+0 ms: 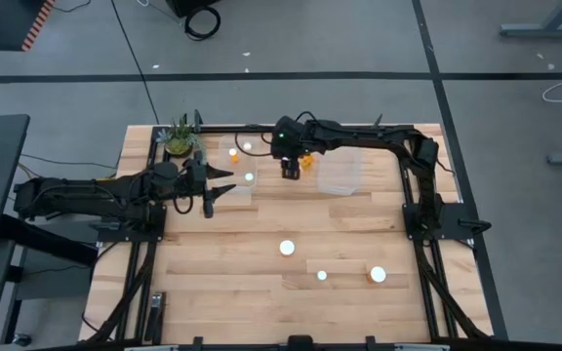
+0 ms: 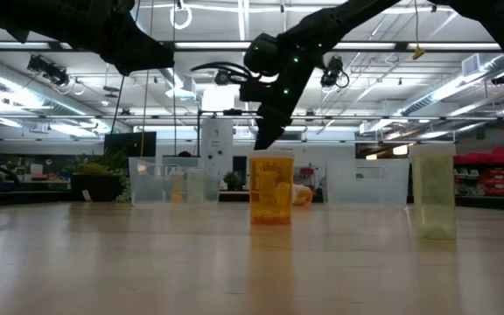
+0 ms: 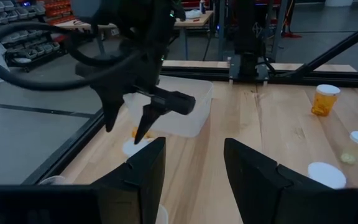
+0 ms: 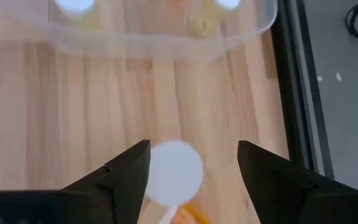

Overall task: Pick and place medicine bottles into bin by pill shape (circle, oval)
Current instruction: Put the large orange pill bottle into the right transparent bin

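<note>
High view: I hang my right gripper, jaws open, over the bottle between the bins to grab it; left gripper waits open by the left bin.

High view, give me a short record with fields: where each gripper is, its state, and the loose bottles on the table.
left gripper: open, empty, beside the left clear bin
right gripper: open, empty, above a tipped bottle between the two bins
right clear bin: looks empty
loose bottles: three white-capped bottles standing on the near table
</note>
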{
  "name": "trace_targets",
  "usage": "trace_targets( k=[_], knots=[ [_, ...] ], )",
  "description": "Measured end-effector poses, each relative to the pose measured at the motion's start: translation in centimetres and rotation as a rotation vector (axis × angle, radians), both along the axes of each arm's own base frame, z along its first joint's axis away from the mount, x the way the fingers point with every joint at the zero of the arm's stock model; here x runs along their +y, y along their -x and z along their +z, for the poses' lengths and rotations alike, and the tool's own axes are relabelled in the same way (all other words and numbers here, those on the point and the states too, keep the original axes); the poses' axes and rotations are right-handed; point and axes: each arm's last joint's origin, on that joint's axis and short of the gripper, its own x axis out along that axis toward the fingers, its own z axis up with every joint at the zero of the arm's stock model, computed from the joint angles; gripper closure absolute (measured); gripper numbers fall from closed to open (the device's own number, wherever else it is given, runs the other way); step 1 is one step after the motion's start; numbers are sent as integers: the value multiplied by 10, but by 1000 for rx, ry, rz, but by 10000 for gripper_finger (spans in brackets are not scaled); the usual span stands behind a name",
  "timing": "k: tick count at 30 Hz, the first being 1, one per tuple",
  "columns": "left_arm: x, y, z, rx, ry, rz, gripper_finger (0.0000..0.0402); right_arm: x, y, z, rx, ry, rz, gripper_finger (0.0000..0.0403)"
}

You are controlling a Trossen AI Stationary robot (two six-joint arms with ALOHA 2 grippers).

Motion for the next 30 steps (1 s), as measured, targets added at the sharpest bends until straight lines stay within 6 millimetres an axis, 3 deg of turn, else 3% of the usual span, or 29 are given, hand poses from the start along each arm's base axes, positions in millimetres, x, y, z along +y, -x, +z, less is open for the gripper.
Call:
trace_targets(
  k=[17,24,30],
  knots=[
    [0,0,0,3,0,0,230,-10,10,-33,-56,-85,-64,68],
    [0,0,0,3,1,0,230,-9,12,-39,-53,-110,-52,70],
    [0,0,0,2,1,0,230,-10,14,-39,-47,-115,-54,98]
  ],
)
